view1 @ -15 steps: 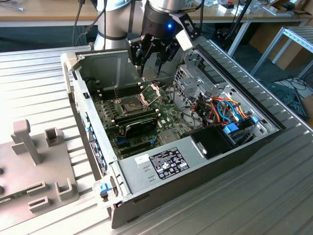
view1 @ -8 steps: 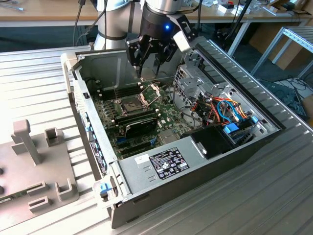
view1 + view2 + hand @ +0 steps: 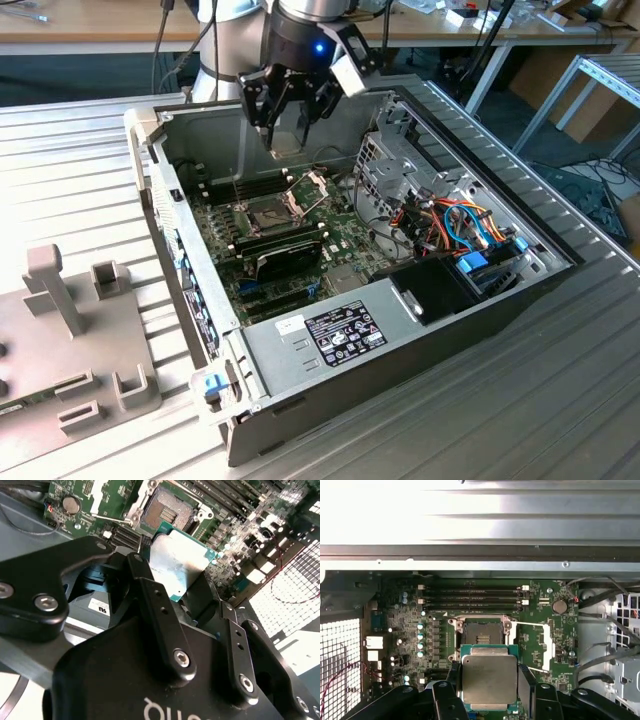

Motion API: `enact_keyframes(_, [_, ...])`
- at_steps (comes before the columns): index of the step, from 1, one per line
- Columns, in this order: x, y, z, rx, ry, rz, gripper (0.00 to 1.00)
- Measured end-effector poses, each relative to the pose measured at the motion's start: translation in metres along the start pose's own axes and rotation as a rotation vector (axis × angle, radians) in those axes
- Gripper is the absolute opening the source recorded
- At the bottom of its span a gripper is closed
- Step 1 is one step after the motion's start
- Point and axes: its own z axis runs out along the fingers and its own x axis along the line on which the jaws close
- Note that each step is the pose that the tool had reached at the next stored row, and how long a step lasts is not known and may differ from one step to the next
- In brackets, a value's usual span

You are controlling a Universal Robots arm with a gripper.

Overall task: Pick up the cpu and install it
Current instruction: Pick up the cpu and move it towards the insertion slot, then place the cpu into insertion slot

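Fingers [image 3: 526, 681] clenched on the small square cpu with the pale silver-grey metal lid [image 3: 489, 680], one black finger on each of two opposite edges. Lid faces the camera in both wrist views, green substrate rim showing around it.

Exterior view, its left to its right:
- Pale grey plastic fixture blocks [image 3: 75, 320] sit on the ribbed metal worktop [image 3: 70, 140].
- Open grey computer case [image 3: 420, 350] lies flat on the same worktop with its side panel off.
- Green motherboard [image 3: 345, 245] covers the case floor.
- Cpu hangs in the air above the board, up near the case's far wall, touching nothing but the fingers.
- Dark square socket [image 3: 268, 212] is below it, empty, contact field exposed.
- Hinged metal frame [image 3: 312, 183] of the socket is swung up and open.
- Black finned card [image 3: 285, 258] stands just beside the socket on the camera side.
- Perforated silver drive cage [image 3: 385, 165] comes next.
- Orange and blue cable bundle [image 3: 462, 225] follows, with a black box [image 3: 430, 290] near it at the case's front corner.

First wrist view: the cpu's far edge overlaps the socket's near edge in the picture, but the cpu is not seated. Long black memory slots with white latches [image 3: 472, 597] run beyond the socket. Round silver coin cell [image 3: 559, 606] sits off to one side of them.
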Motion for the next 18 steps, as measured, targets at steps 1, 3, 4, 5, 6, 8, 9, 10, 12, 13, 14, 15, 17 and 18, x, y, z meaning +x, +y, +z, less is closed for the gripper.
enact_keyframes(1, [0.0,0.0003,0.0001,0.0,0.0,0.0,0.55])
enact_keyframes(3, [0.0,0.0003,0.0001,-0.0001,-0.0001,0.0,0.55])
enact_keyframes(4, [0.0,0.0004,0.0003,-0.0001,0.0,0.0,0.55])
enact_keyframes(5, [0.0,0.0005,0.0004,-0.0001,0.0,0.0,0.55])
enact_keyframes(6, [0.0,0.0005,0.0004,-0.0001,0.0,0.0,0.55])
enact_keyframes(8, [0.0,0.0005,0.0005,-0.0001,-0.0001,0.0,0.55])
enact_keyframes(9, [0.0,0.0005,0.0004,0.0,-0.0001,0.0,0.55])
enact_keyframes(10, [0.0,0.0005,0.0004,0.0,0.0,0.0,0.55])
enact_keyframes(12, [0.0,0.0005,0.0005,-0.0001,0.0,0.0,0.55])
enact_keyframes(13, [0.0,0.0005,0.0005,0.0,0.0,0.0,0.55])
enact_keyframes(14, [0.0,0.0005,0.0005,0.0,0.0,0.0,0.55])
enact_keyframes(15, [0.0,0.0005,0.0005,-0.0001,-0.0001,0.0,0.55])
enact_keyframes(17, [0.0,0.0005,0.0005,-0.0001,-0.0001,0.003,0.55])
enact_keyframes(18, [0.0,0.0005,0.0005,-0.0002,-0.0002,0.01,0.55])
